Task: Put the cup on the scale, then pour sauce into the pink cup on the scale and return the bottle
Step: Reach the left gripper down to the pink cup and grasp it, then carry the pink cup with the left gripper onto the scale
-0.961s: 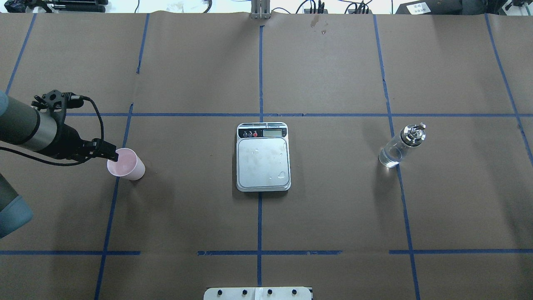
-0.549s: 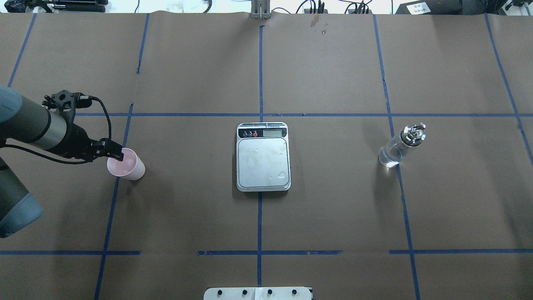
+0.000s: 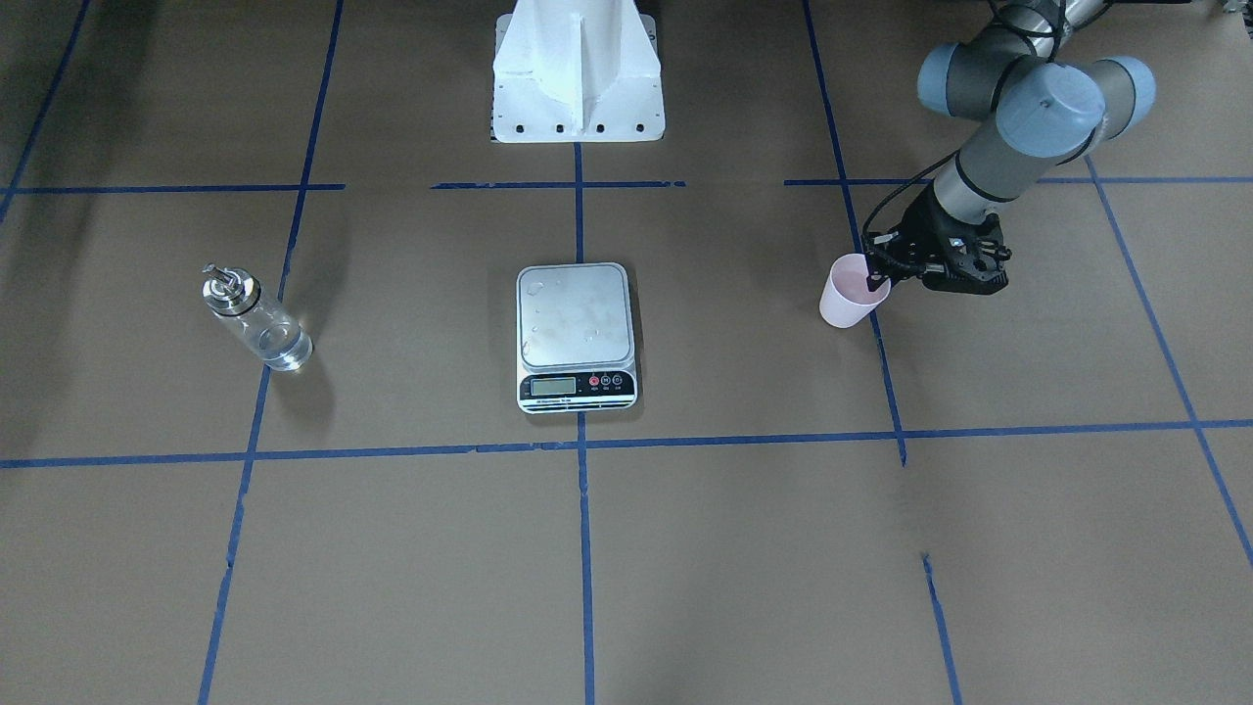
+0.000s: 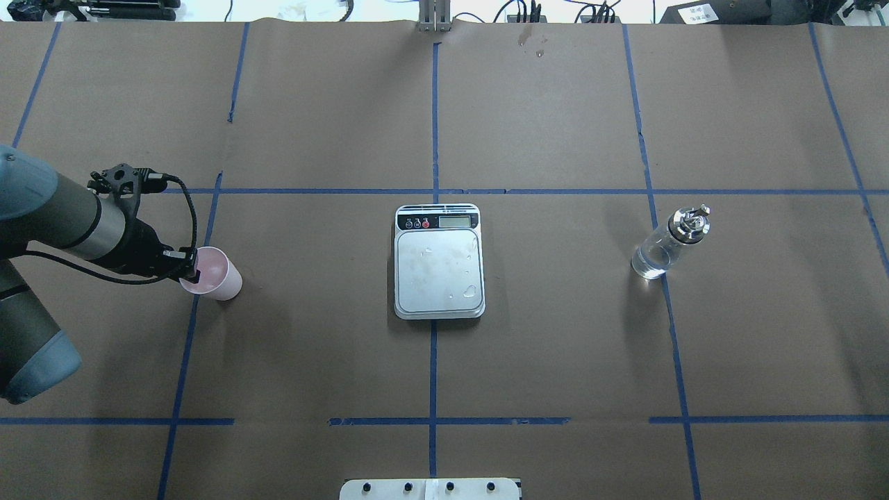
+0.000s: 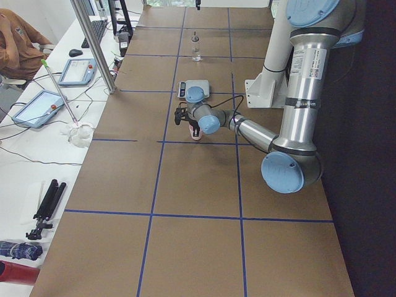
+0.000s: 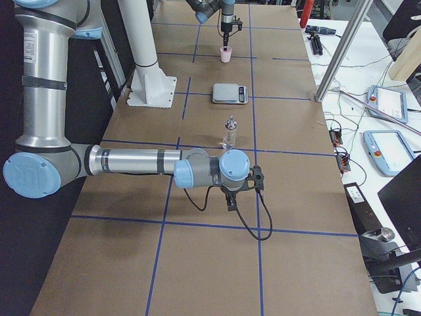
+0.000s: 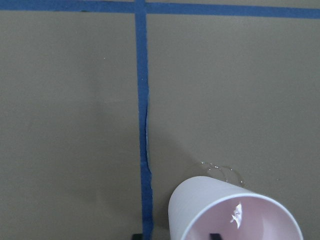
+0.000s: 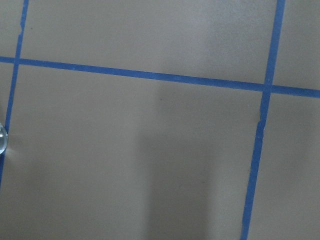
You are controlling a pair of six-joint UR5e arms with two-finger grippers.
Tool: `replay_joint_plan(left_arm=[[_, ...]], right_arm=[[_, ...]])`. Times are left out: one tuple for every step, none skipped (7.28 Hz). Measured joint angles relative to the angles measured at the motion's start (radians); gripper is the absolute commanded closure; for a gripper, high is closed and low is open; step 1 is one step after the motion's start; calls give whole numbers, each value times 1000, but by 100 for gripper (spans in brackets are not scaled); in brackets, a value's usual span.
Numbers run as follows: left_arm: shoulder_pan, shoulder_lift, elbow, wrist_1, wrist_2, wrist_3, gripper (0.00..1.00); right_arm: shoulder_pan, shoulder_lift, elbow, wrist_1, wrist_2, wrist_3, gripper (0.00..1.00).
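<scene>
Far to the right of the scale (image 4: 439, 262), the right arm stretches low over the tabletop (image 4: 555, 347) with its claw (image 6: 231, 199) aimed down; whether it is spread or pressed together cannot be told. Nearer the scale on that side, the bottle (image 4: 665, 244) stands upright, with sauce (image 4: 647, 264) at its bottom. Well left of the scale stands the cup (image 4: 215, 275), and the left arm's bent wrist points its claw (image 4: 189, 272) down at the rim, closing, with one finger (image 7: 215, 235) inside and the other outside.

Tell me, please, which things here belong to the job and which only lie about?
For the job: pink cup, scale, bottle with clear sauce, left pincer at the cup's rim.
Only lying about: white mounting base, tablets, black tripod.
</scene>
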Motion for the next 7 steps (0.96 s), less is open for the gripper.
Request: replay_joint_plan(left_arm=[[0, -3, -14, 19, -3, -2, 100], [0, -22, -47, 61, -4, -11, 100], [-1, -87, -76, 133, -4, -60, 100], [10, -188, -86, 210, -3, -150, 100], [46, -293, -84, 275, 3, -243, 100], [90, -388, -75, 323, 29, -310, 100], [129, -475, -33, 350, 74, -345, 100]], right_arm=[[-1, 0, 0, 1, 0, 0, 0], [-1, 1, 0, 2, -1, -2, 0], [-1, 2, 0, 12, -1, -2, 0], [-1, 2, -2, 29, -2, -1, 0], [-2, 2, -3, 40, -2, -1, 0], [-5, 2, -4, 52, -2, -1, 0], [-11, 1, -5, 75, -1, 0, 0]])
